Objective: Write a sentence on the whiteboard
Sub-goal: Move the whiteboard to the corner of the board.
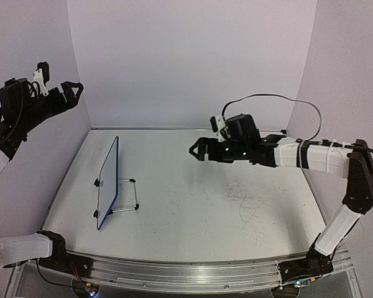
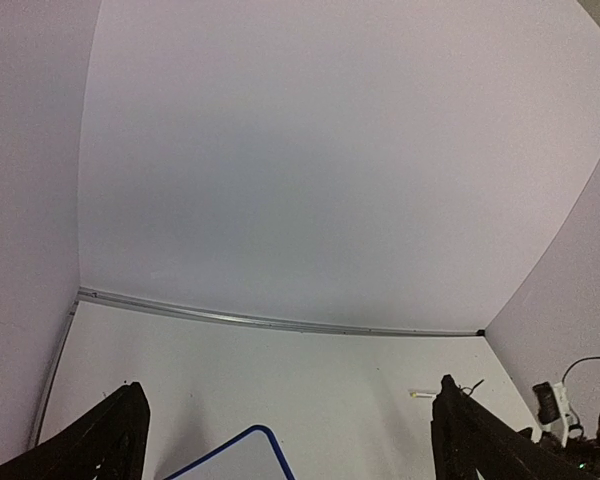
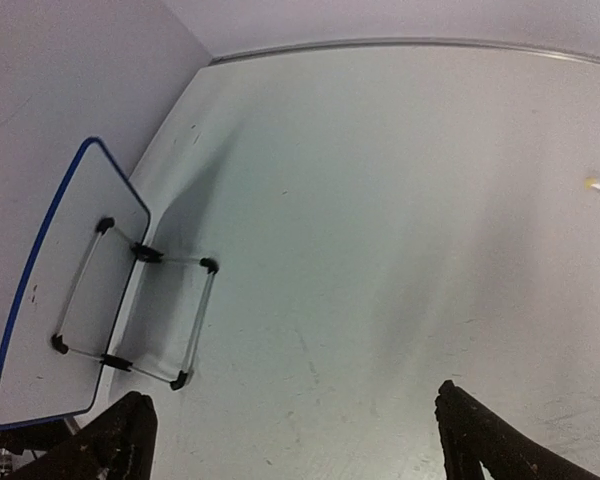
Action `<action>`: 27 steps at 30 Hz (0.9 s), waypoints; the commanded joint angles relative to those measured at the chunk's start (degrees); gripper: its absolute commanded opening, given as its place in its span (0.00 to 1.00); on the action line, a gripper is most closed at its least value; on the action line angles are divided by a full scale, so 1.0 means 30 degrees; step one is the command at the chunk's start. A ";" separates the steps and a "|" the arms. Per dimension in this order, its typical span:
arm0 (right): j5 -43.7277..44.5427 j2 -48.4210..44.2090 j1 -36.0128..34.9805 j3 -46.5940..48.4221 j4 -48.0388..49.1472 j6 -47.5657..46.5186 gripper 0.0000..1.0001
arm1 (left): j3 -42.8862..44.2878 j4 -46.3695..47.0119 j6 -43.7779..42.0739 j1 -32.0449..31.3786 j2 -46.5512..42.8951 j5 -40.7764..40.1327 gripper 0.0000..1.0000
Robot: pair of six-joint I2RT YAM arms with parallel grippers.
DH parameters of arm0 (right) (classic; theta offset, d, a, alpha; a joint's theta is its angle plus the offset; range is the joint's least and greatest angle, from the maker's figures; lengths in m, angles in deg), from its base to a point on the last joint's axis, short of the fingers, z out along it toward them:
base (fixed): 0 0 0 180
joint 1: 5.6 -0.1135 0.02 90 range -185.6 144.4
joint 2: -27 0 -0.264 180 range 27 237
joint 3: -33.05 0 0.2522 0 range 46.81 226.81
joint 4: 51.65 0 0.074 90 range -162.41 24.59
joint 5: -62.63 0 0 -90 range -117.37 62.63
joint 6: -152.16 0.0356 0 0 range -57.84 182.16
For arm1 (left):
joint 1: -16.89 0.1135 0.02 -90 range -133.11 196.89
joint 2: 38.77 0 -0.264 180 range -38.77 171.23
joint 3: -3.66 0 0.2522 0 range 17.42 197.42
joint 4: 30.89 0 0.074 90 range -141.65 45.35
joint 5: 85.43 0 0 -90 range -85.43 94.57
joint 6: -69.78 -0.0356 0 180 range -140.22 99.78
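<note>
Standing at the left of the table (image 1: 186,233), the whiteboard (image 1: 107,183) is leaning on its wire stand (image 1: 125,195), edge toward the top camera and stand side facing right. The right wrist view is showing the board's back (image 3: 50,300) with its two black clip feet, and no writing is showing on it from any view. Grey scratch marks (image 1: 245,198) are lying on the tabletop to the right, well apart from the board. Farther in, the right gripper (image 1: 196,150) is hovering above the middle of the table, pointing left at the board without touching it, its fingers (image 3: 130,430) spread wide and holding nothing. Highest, the left gripper (image 1: 71,90) is hanging near the left wall, above and on the near side of the board, fingers (image 2: 120,430) likewise parted and empty, with the board's blue-rimmed corner (image 2: 242,455) showing below it. A small yellow-tipped stick (image 3: 598,185) is lying toward the far wall.
</note>
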 commanded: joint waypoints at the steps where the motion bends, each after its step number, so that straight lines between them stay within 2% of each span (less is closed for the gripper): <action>1: -0.2495 0.3634 -0.2170 0.2312 0.4583 0.2551 0.92 | -0.0197 -0.0362 0.0287 0.0045 -0.0252 0.0518 0.99; 5: -0.2724 0.7292 -0.3531 0.5009 0.5035 0.3671 0.76 | -0.0001 -0.0720 0.0411 0.0062 -0.0279 0.1011 0.99; 10: -0.3141 0.9863 -0.4811 0.7035 0.5894 0.4118 0.71 | -0.0026 -0.0970 0.0470 0.0058 -0.0541 0.1266 0.99; 17: -0.3728 1.2880 -0.5947 0.9738 0.5831 0.5082 0.55 | -0.0280 -0.1154 0.0768 0.0042 -0.0627 0.1917 0.99; 20: -0.3957 1.4007 -0.6362 1.1014 0.5710 0.5409 0.52 | -0.0342 -0.1186 0.0827 0.0052 -0.0744 0.2073 1.00; 27: -0.2761 1.6091 -0.7020 1.3773 0.3337 0.5673 0.37 | -0.0518 -0.1374 0.0798 0.0052 -0.1060 0.2099 0.99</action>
